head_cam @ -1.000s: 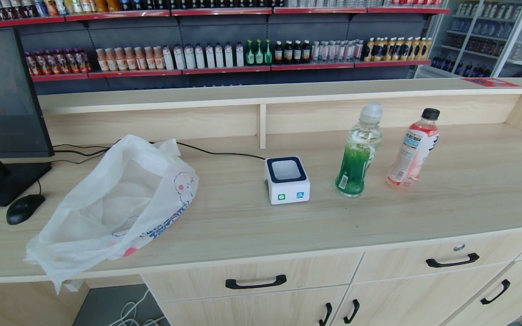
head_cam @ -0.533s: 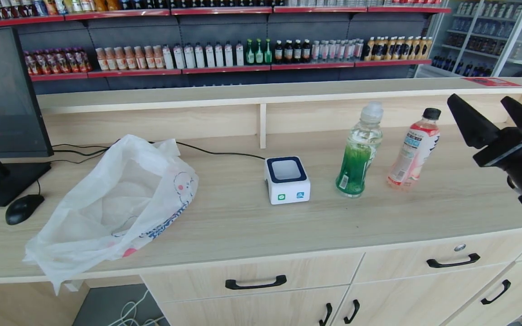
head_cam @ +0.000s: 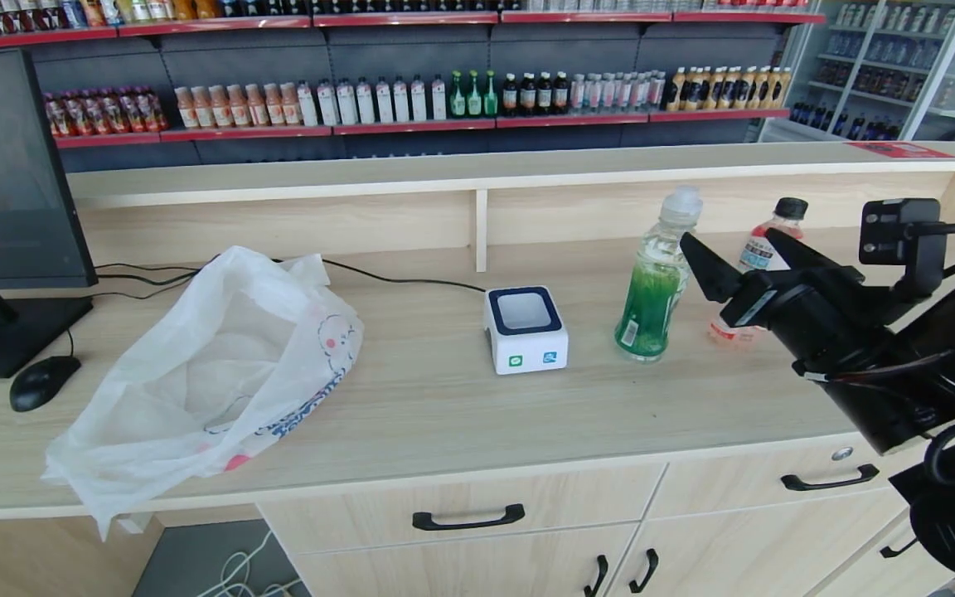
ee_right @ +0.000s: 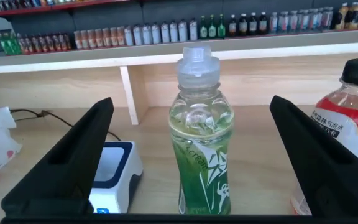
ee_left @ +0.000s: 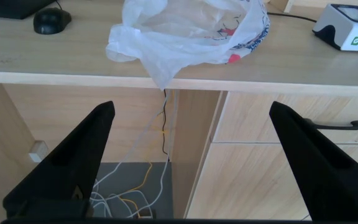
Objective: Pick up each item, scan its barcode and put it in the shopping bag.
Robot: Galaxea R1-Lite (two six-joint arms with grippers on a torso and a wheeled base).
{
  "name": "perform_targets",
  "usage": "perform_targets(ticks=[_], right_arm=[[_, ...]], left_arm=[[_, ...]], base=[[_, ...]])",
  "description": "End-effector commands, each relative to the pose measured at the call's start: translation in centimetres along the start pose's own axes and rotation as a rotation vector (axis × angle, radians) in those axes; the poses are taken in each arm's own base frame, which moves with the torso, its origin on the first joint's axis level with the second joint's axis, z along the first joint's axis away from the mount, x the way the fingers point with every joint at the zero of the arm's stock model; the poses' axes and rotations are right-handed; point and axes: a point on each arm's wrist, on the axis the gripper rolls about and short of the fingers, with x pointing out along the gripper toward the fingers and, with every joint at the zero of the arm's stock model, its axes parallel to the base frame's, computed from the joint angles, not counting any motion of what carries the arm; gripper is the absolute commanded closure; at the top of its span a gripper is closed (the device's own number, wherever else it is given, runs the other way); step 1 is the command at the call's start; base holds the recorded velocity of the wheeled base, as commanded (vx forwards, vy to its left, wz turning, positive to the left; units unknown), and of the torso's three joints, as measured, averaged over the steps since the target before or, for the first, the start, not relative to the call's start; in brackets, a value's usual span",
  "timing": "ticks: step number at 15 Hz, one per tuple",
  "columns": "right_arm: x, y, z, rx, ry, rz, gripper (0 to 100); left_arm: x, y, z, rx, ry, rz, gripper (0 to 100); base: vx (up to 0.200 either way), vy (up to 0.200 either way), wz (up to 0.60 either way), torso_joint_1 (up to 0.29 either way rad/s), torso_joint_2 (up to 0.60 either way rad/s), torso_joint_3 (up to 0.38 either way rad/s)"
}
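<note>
Wooden counter (head_cam: 444, 406), spread right gripper (head_cam: 727, 235) half hiding pink bottle (head_cam: 758, 249)

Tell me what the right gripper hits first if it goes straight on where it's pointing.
Most likely the green bottle: it stands centred between the fingers of the open right gripper. The pink bottle sits off to one side. How far off the green one is remains unclear.

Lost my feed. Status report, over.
Right gripper open, facing green bottle, not touching. Left gripper open, off counter front. Pink bottle stands close beside.
</note>
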Motion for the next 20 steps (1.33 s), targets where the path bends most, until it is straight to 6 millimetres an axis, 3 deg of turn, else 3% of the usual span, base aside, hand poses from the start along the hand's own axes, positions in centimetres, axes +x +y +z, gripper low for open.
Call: perform_targets(ticks=[1,12,20], right_arm=[[0.9,0.0,-2.0,-0.001,0.045,0.002,0],[3.0,-0.7,-6.9,-0.008,0.145,0.015,0],[4.5,-1.4,-9.2,-0.013,0.164,-0.006,0]], left_arm=[[0.0,0.0,0.0,-0.001,0.000,0.001,0],[0.0,0.0,0.0,-0.001,0.000,0.001,0],[0.0,0.0,0.0,-0.001,-0.001,0.001,0]], base=[[0.000,0.000,0.00,0.000,0.00,0.000],[0.000,0.000,0.00,0.000,0.00,0.000],[0.000,0.000,0.00,0.000,0.00,0.000]])
